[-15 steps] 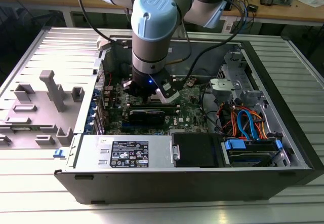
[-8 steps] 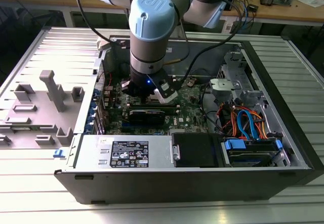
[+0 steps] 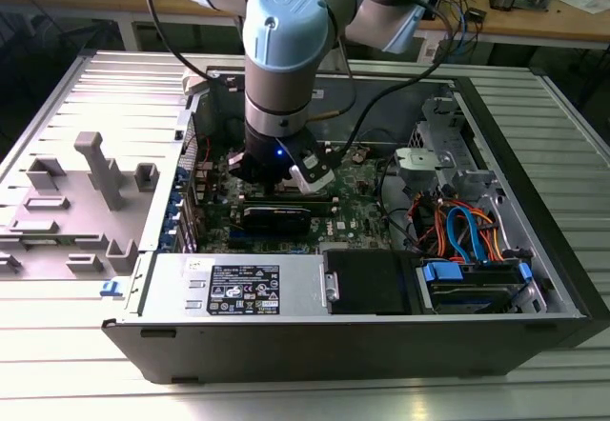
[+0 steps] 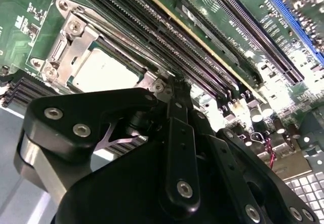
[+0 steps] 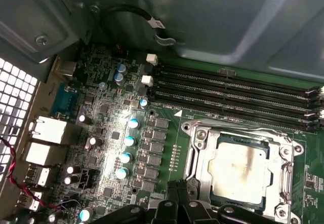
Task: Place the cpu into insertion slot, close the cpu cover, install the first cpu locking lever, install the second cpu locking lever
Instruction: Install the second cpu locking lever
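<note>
Where the grey and light-blue robot arm (image 3: 286, 69) descends into the open black computer case (image 3: 534, 202) in the exterior view, its wrist and the black gripper (image 3: 286, 175) hide the processor area of the green motherboard (image 3: 357, 213), so nothing of the socket can be made out from that camera. The gripper's claw is closed: in both wrist views the black linkage bars and screws of the gripper (image 4: 174, 89) body are seen with the fingertips together, and no object is seen in its hold. Inside the case, the motherboard carries the insertion slot (image 5: 198, 159), a square socket with a silver metal rim. The cpu (image 5: 239, 167), a flat square chip with a dull silver top, lies seated within this slot. The cpu cover (image 5: 283, 148), a thin silver hinged frame plate with a square cut-out, lies down flat around the chip, its edge partly cut off by the picture border. In the second wrist view the same cpu (image 4: 104, 71) is seen just beyond the gripper linkage, framed by the cpu cover (image 4: 76, 41). Long black memory slots (image 5: 233, 89) run beside the socket. Toward the exterior view's right, the case holds orange and blue cables (image 3: 467, 226).
</note>
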`<state>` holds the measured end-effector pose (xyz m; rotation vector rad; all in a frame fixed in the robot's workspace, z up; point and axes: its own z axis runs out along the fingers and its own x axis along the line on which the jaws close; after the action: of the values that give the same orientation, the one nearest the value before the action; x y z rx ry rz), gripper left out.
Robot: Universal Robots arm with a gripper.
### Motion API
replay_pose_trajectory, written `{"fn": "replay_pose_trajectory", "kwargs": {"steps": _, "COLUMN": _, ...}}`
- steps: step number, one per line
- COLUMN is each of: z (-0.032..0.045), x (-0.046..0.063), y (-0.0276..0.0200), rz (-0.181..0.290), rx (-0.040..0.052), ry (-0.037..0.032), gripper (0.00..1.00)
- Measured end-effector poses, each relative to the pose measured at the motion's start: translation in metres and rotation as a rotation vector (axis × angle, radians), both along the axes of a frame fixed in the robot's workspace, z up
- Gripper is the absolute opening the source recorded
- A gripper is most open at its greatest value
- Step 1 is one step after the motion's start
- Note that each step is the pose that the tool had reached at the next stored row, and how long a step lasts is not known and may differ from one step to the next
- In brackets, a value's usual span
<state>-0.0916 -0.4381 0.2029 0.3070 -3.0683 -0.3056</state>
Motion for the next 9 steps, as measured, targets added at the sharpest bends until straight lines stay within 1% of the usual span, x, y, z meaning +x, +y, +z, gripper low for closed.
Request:
{"fn": "replay_pose_trajectory", "kwargs": {"steps": 1, "z": 0.0039, "x": 0.000, "y": 0.0005, "rz": 0.000, "rx": -0.0009, "ry": 0.0014, "gripper": 0.11}}
{"fn": "replay_pose_trajectory", "kwargs": {"steps": 4, "z": 0.0125, "x": 0.000, "y": 0.0013, "rz": 0.000, "rx": -0.0016, "ry": 0.0017, "gripper": 0.11}}
{"fn": "replay_pose_trajectory", "kwargs": {"steps": 5, "z": 0.0178, "x": 0.000, "y": 0.0017, "rz": 0.000, "rx": -0.0023, "ry": 0.0017, "gripper": 0.11}}
{"fn": "replay_pose_trajectory", "kwargs": {"steps": 9, "z": 0.0266, "x": 0.000, "y": 0.0022, "rz": 0.000, "rx": -0.0036, "ry": 0.0017, "gripper": 0.11}}
